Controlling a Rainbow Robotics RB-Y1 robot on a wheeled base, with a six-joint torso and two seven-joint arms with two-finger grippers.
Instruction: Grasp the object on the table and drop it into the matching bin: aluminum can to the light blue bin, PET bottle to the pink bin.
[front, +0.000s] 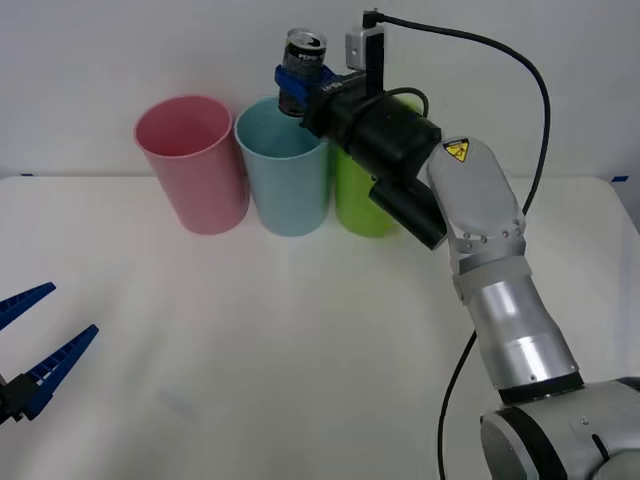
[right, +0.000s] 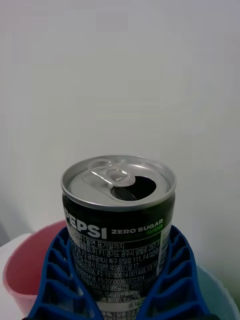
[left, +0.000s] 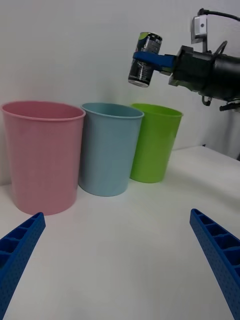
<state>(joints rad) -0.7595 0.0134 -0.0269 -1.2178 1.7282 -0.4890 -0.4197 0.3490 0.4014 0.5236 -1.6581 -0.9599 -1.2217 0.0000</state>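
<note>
The aluminum can (front: 303, 55), silver-grey with a dark label and an opened pull-tab top, hangs upright in the air with my right gripper (front: 297, 82) shut on its body. It sits above the rear rim of the light blue bin (front: 283, 170), which stands between the pink bin (front: 192, 165) and a lime green bin (front: 362, 205). In the right wrist view the can (right: 120, 200) is held between the blue ribbed fingers (right: 55, 280). The left wrist view shows the can (left: 145, 59) high above the light blue bin (left: 110, 147). My left gripper (front: 30, 340) rests open low at the near left.
The three bins stand in a row at the back of the white table (front: 300, 350), close against a white wall. A black cable loops above my right arm. The pink bin (left: 42, 150) and the green bin (left: 154, 142) flank the blue one.
</note>
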